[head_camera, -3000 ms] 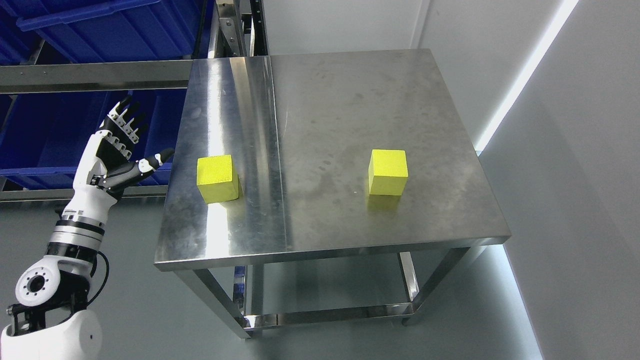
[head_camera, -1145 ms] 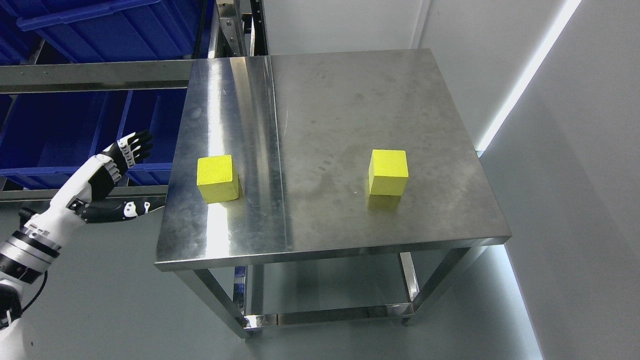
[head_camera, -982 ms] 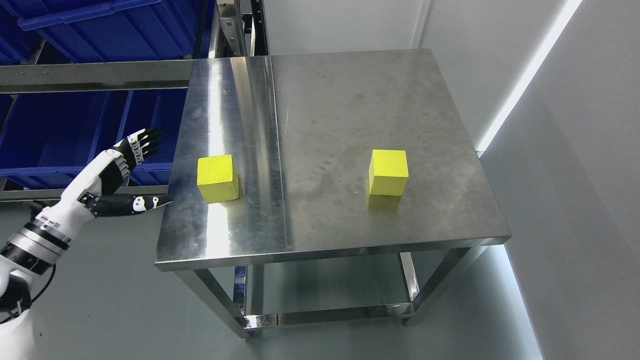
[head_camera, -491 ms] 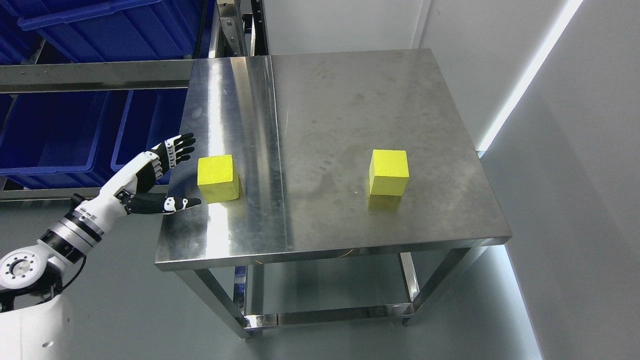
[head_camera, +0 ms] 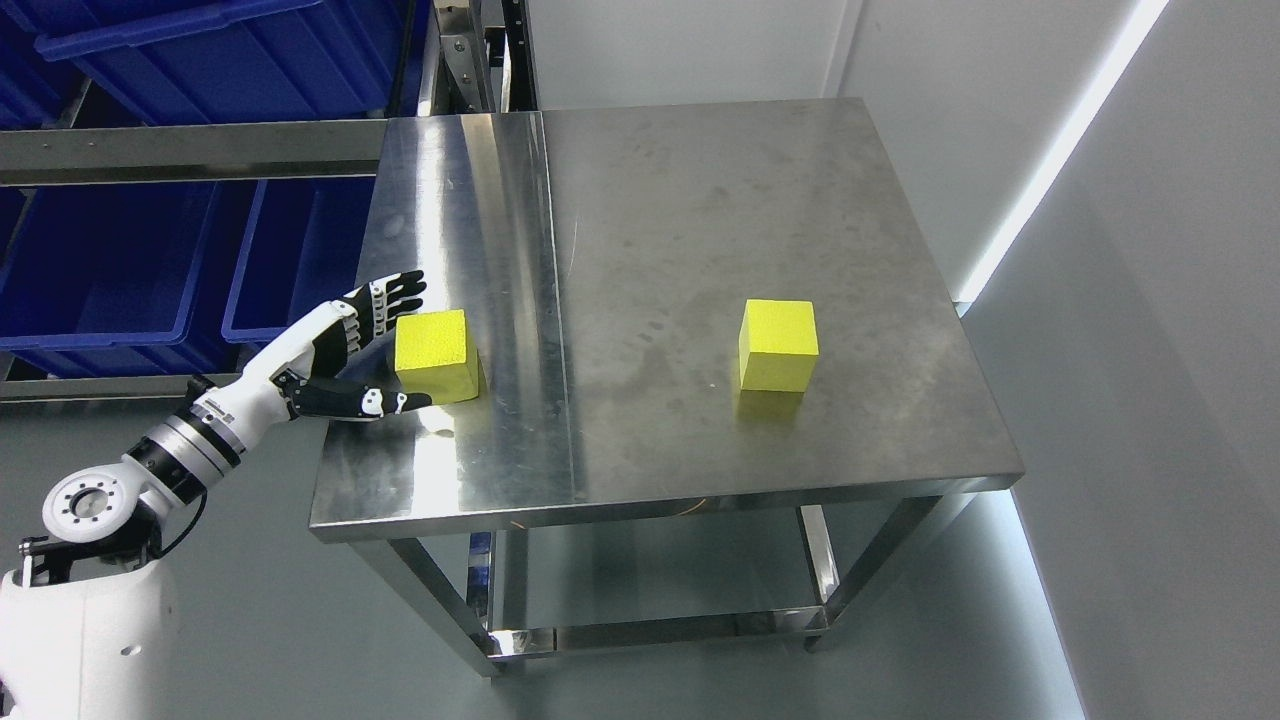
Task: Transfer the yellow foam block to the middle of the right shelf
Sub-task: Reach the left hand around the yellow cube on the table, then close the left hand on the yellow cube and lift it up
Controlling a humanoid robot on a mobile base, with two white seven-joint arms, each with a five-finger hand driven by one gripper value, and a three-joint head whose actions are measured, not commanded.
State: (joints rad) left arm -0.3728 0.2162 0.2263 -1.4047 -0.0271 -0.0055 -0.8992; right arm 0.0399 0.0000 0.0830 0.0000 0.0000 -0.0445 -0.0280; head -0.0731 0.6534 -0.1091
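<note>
Two yellow foam blocks on steel table: left block near table's 9 o'clock edge, right block toward 3 o'clock, well apart. Left hand at left block's 9 o'clock side, fingers spread wide, thumb along block's near edge; holds nothing, contact unclear. Blue bins at 9–10 o'clock, count unclear. No readable writing.
</note>
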